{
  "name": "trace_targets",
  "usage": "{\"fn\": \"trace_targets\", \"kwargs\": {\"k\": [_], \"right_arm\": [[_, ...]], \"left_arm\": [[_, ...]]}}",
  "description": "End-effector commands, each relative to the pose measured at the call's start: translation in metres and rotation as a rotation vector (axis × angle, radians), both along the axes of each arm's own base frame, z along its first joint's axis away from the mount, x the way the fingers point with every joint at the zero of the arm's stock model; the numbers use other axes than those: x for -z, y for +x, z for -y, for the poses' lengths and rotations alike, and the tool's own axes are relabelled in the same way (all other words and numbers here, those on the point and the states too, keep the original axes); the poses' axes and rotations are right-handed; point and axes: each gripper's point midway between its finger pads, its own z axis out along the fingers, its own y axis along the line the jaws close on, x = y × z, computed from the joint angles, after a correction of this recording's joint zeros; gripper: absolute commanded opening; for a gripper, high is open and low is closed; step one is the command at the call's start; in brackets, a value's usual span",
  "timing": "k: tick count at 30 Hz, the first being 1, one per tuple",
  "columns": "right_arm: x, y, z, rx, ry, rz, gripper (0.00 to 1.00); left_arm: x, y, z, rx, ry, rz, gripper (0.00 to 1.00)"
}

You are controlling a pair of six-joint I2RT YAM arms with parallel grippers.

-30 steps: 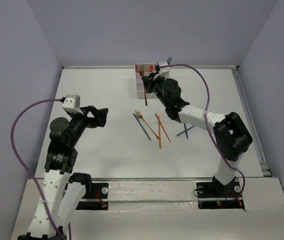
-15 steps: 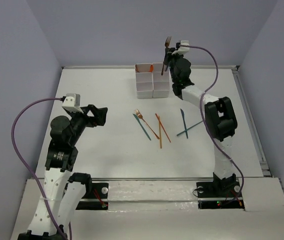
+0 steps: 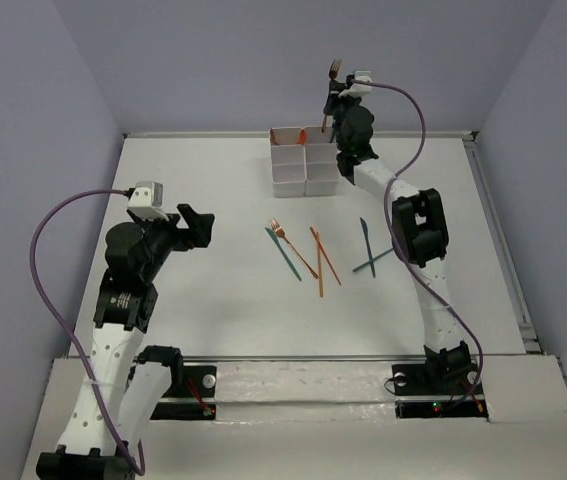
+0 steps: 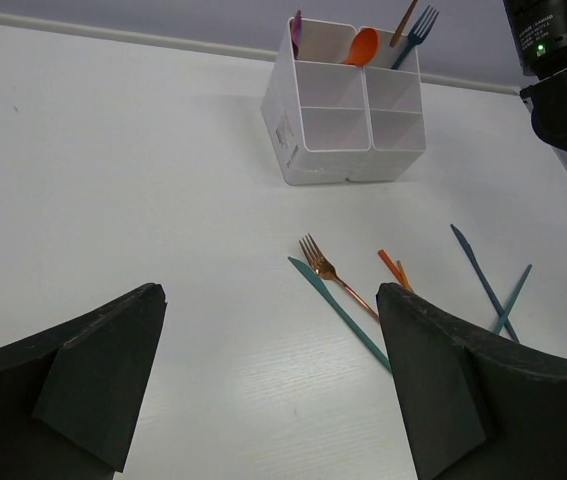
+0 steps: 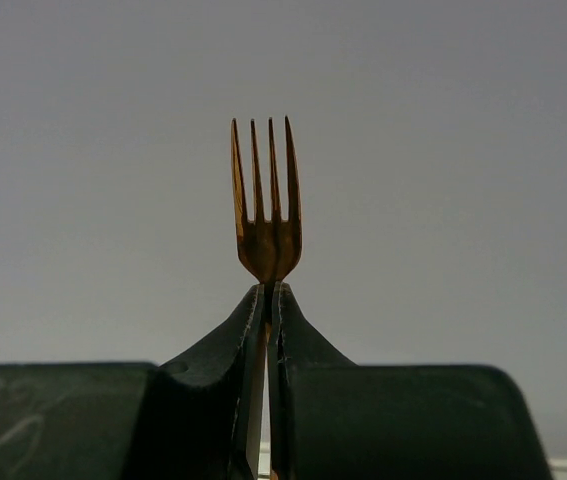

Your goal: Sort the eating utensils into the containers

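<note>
- Nearest, the left jaws are standing wide open over the near-left part of the desk (image 3: 213,330), gripping nothing and facing the loose utensils.
- In the middle of the desk, a copper fork (image 4: 331,276) is lying against a teal knife (image 4: 341,314). Just to their right, thin orange sticks (image 3: 320,258) are crossing each other, and two more teal knives (image 3: 368,250) are crossing beyond them. All of these are waiting to be sorted.
- Farther back, the containers (image 4: 308,130) are standing near the far edge, with a purple spoon (image 4: 296,22), an orange spoon (image 4: 362,45) and a teal fork (image 4: 418,27) sticking up from the back row.
- Farthest, the right jaws are clamping a second copper fork (image 5: 268,235) upright, tines up, high by the far right corner of the containers. I cannot tell whether its handle tip is already dipping into a box.
- The placing step seems to be under way. The next move is calling for the handle to be lowered straight into a back compartment, likely beside the teal fork, before the jaws open.
</note>
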Motion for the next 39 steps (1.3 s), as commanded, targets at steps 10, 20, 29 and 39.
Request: {"fn": "trace_targets", "kwargs": {"k": [10, 20, 29, 39], "right_arm": [[-0.006, -0.019, -0.002, -0.038, -0.056, 0.073, 0.13], [-0.039, -0.058, 0.009, -0.056, -0.06, 0.071, 0.59], [-0.006, -0.132, -0.01, -0.25, -0.028, -0.267, 0.56], [0.106, -0.245, -0.079, -0.471, -0.163, -0.747, 0.34]], "left_arm": [[-0.027, 0.003, 0.0, 0.011, 0.002, 0.081, 0.99], [-0.037, -0.004, -0.001, 0.013, -0.003, 0.122, 0.99], [-0.042, -0.01, -0.001, 0.011, -0.009, 0.143, 0.99], [-0.042, -0.013, 0.002, 0.03, -0.015, 0.145, 0.99]]}}
